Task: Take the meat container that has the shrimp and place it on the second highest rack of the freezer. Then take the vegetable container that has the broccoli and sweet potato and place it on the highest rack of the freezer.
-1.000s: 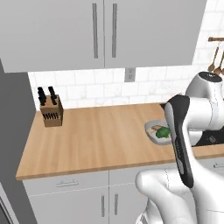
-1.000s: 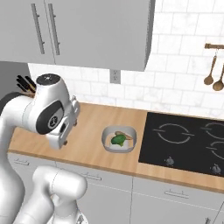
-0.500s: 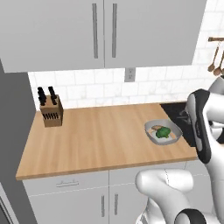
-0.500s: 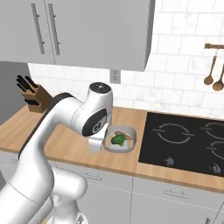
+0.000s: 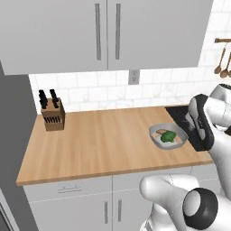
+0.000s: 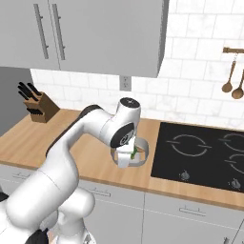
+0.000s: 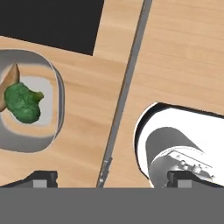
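Note:
The vegetable container [image 5: 168,136] is a shallow grey tray on the wooden counter, holding green broccoli [image 5: 169,136] and a tan piece of sweet potato [image 5: 159,132]. In the hand view the vegetable container [image 7: 56,94] lies at the left with the broccoli [image 7: 21,104] and sweet potato [image 7: 11,79] inside. My gripper [image 7: 113,178] is open and holds nothing. It hangs above the counter's front edge, beside the tray and not around it. In the right base view my arm covers most of the vegetable container [image 6: 142,149]. The meat container, the shrimp and the freezer's racks are out of view.
A knife block [image 5: 51,115] stands at the counter's back left. A black cooktop [image 6: 200,152] adjoins the tray on the right, and wooden utensils [image 6: 231,85] hang on the wall above it. A tall grey panel [image 5: 11,149] bounds the counter's left end.
My arm has swung from the left of the counter to the right and now hangs by the vegetable container. The tray and the knife block have stayed put.

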